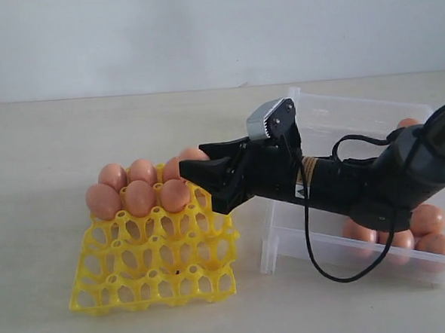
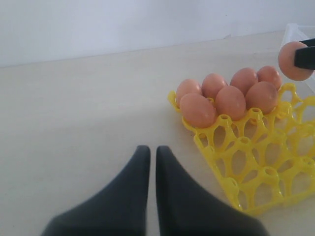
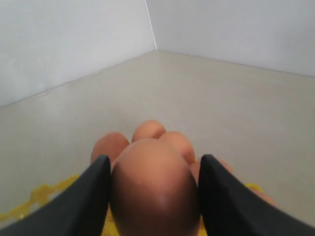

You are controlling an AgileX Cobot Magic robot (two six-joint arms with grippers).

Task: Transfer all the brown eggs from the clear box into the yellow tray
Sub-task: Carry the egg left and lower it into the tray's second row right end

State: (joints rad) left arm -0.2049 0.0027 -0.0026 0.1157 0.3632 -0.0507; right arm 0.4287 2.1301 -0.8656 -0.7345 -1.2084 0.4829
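Right fingers (image 3: 93, 196): two black pads clamped on either side of the held egg (image 3: 155, 191), spread to its width.
Right gripper (image 1: 201, 170): roughly level, reaching in from the box (image 1: 288, 247) side. The held egg hangs clear of the cups, above the tray (image 1: 153, 270) at its box-side edge, near the far corner.
Tray: yellow lattice on the table (image 1: 40, 147), just beside the box with a narrow gap between them.
Seated eggs (image 2: 230, 102): seven in the left wrist view, four along the tray's far edge and three in the next row. The near three rows of cups are open.
In the way: the seated eggs crowd just beside and below the held egg. Blunt round posts stand between the cups.
Box: clear, toward the table's right edge. The right arm (image 1: 375, 183) lies across it, and a black cable (image 1: 310, 244) loops down over its near wall.
Loose eggs (image 1: 427, 219): several at the box's near right corner, one by the far right wall. The arm hides part of the box, so no count.
Left fingers (image 2: 133, 187): pressed nearly together, only a thin slit.
Left gripper (image 2: 149, 149): over bare table, near the tray's edge, well apart from the held egg.
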